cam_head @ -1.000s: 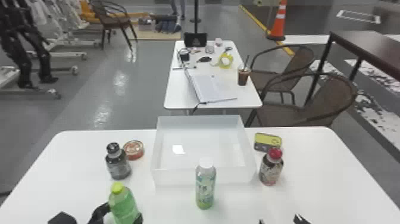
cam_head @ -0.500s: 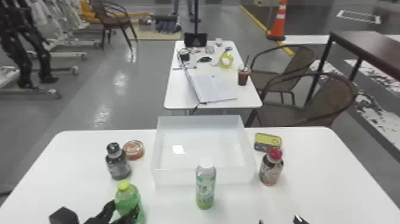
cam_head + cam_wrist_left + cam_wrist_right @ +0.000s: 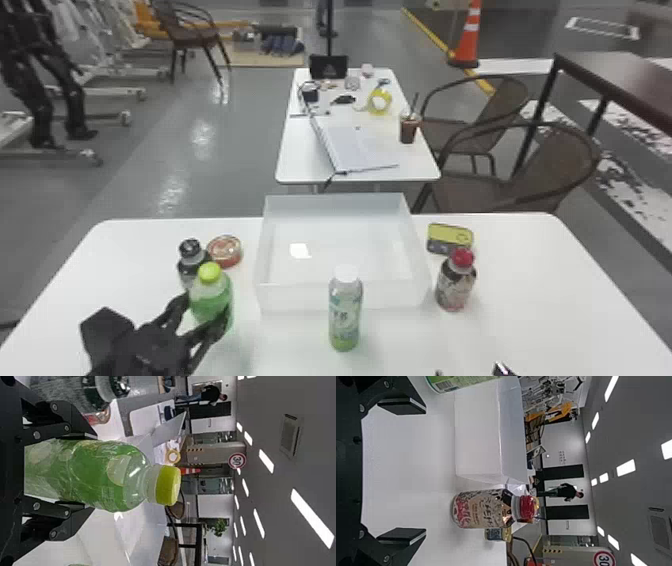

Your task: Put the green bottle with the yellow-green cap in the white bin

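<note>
Head view — four bottles, one white bin.

Looks like a robotics lab or test hall to me, pretty roomy and open. Big giveaway is the black robot-looking legs over on the left, next to pale wheeled frames. Floor's glossy grey with a yellow line and an orange traffic cone, and there's a round red-rimmed road sign too. Overhead it's a plain grey ceiling with rows of strip lights. White tables and woven armchairs make it kinda loungey, though.
</note>
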{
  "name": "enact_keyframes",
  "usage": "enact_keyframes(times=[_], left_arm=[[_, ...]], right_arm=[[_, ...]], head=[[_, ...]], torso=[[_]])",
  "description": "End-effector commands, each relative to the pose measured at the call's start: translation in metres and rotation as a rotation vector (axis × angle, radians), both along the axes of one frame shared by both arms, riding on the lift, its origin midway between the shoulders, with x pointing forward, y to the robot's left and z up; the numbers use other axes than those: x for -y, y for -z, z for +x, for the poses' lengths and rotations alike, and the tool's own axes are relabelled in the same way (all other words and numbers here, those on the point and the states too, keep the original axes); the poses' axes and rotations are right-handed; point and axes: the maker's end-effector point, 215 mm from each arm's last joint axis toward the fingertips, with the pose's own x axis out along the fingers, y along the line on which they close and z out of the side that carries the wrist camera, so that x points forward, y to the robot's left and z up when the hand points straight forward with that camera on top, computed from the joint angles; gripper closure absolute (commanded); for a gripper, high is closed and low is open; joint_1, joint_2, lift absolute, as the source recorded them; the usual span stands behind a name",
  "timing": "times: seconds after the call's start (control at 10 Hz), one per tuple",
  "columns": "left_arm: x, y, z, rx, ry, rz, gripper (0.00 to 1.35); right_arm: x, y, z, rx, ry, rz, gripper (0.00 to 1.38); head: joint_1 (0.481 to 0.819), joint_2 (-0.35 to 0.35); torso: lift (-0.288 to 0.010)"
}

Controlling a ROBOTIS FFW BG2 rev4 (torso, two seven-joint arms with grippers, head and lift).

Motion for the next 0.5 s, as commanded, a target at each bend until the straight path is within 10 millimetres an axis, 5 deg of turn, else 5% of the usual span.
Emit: enact_keyframes(times=[0.0,0.2,0.4], left_arm=[[0.009,-0.039,0.013,0.063,0.009,0.062,0.71],[0.045,-0.062,0.040,0.075,0.097,0.131,0.71],[0.079,-0.060,0.058,0.076,0.198,0.275,0.71]], right_arm=[[0.000,0.000,0.000,0.000,0.002,0.004,0.21],[0.001,0.001,0.000,0.001,0.003,0.007,0.21],[-0.001,0.000,0.002,0.003,0.007,0.013,0.21]], head=[[0.549,0.000],[0.549,0.000],[0.549,0.000]], torso=[[-0.100],[-0.100],[-0.100]])
